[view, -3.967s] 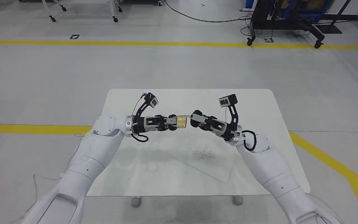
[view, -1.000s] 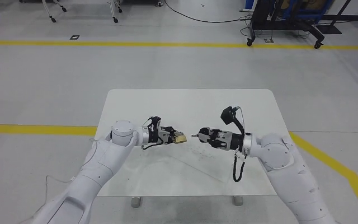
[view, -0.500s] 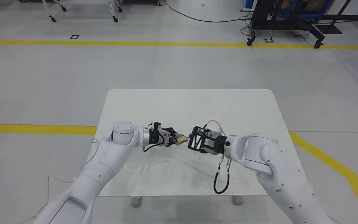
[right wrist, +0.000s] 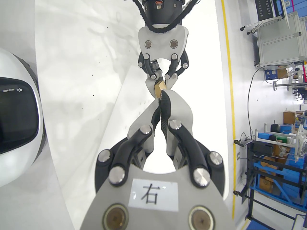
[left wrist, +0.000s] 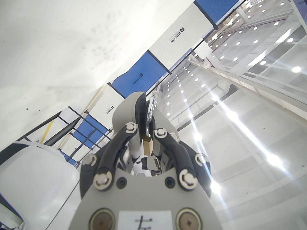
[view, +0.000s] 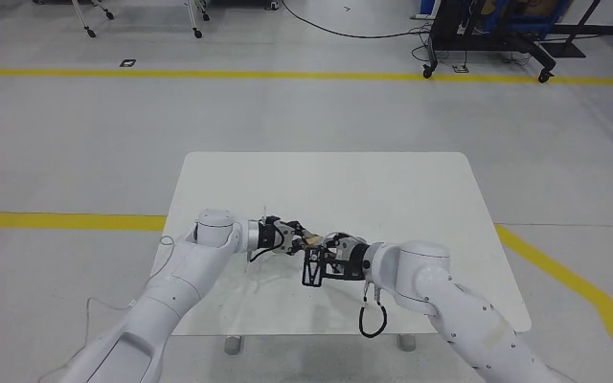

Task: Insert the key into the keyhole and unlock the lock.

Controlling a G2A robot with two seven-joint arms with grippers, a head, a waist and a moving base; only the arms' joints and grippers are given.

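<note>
Currently both arms meet over the near middle of the white tabletop (view: 402, 182), wrists pointing at each other.

Left gripper (view: 297, 234): fingers clenched on the lock (right wrist: 158, 89), a small brass padlock. Its brass body sits at the fingertips and its silver shackle (left wrist: 150, 111) runs up between the black pads. From the right wrist view, one brass end juts out past the left fingertips toward the other arm. The lock is carried in the grip and is not lying on the tabletop.

Right gripper (right wrist: 162, 98): fingers clenched, ribbed black pads (right wrist: 165, 120) pressed together along their length. The tips are right up against the exposed brass end of the lock. I cannot tell whether they touch it or stop just short. I also cannot tell what, if anything, is pinched between the pads, because the contact spot is hidden by the fingertips themselves. From above, the two grippers form nearly one line, with the right one slightly nearer the front edge.

Surroundings:
- A black cable (view: 370, 321) hangs in a loop under the right forearm.
- Small dark specks are scattered over the tabletop surface.
- A yellow floor line (view: 287, 74) runs beyond the far edge of the tabletop.
- A dark wheeled frame (view: 498, 38) stands at the far right of the room.
</note>
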